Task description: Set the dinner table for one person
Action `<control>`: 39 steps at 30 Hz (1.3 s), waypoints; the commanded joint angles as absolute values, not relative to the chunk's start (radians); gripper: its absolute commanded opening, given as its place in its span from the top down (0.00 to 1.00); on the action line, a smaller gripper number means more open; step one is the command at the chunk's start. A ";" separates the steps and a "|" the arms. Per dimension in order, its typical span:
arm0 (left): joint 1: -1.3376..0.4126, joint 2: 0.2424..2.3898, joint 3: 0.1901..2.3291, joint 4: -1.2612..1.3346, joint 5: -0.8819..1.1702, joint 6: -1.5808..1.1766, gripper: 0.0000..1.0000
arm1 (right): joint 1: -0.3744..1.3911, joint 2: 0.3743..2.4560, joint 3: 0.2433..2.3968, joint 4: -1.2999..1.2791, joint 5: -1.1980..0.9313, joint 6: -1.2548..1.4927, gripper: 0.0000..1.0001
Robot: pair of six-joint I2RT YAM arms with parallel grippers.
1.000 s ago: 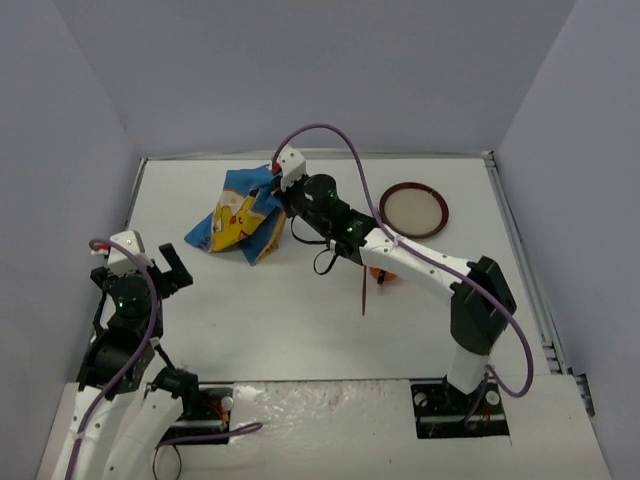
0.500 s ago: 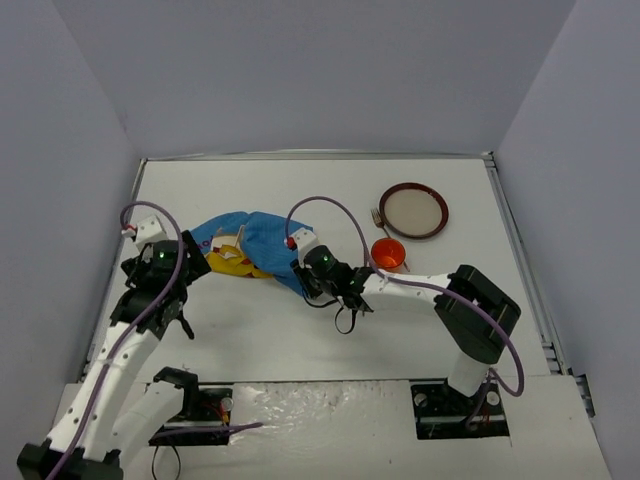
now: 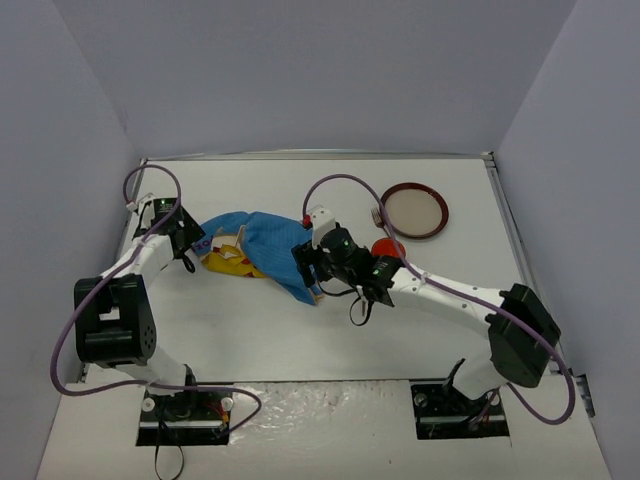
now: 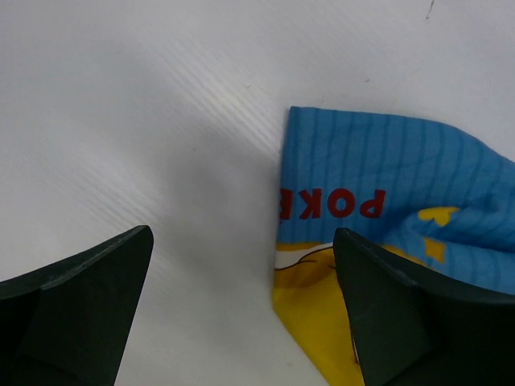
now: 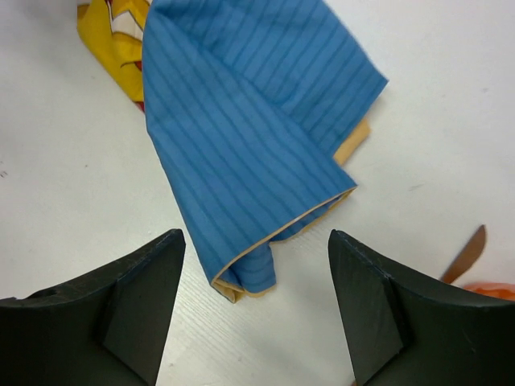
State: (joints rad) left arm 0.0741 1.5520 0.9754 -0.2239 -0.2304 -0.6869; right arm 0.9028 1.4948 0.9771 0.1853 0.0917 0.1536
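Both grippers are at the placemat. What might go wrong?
The placemat lies folded over itself; a pull by the left gripper at its corner may drag the bunch, not flatten it. The right gripper is open above the folded end, so nothing pins it. Its arm passes close by the cup; a sweep may tip it.
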 commanded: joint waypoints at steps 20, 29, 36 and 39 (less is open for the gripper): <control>0.148 1.882 1.193 -0.091 -0.004 -0.609 0.49 | 0.923 1.414 0.821 0.206 -0.084 0.224 0.31; 0.144 1.903 1.171 -0.078 0.035 -0.610 0.61 | 0.931 1.501 0.760 0.324 -0.093 0.298 0.33; 0.140 1.904 1.177 -0.096 0.045 -0.603 0.97 | 0.934 1.553 0.757 0.349 -0.084 0.320 0.33; 0.140 1.882 1.183 -0.118 0.040 -0.601 1.00 | 0.937 1.580 0.767 0.338 -0.093 0.335 0.35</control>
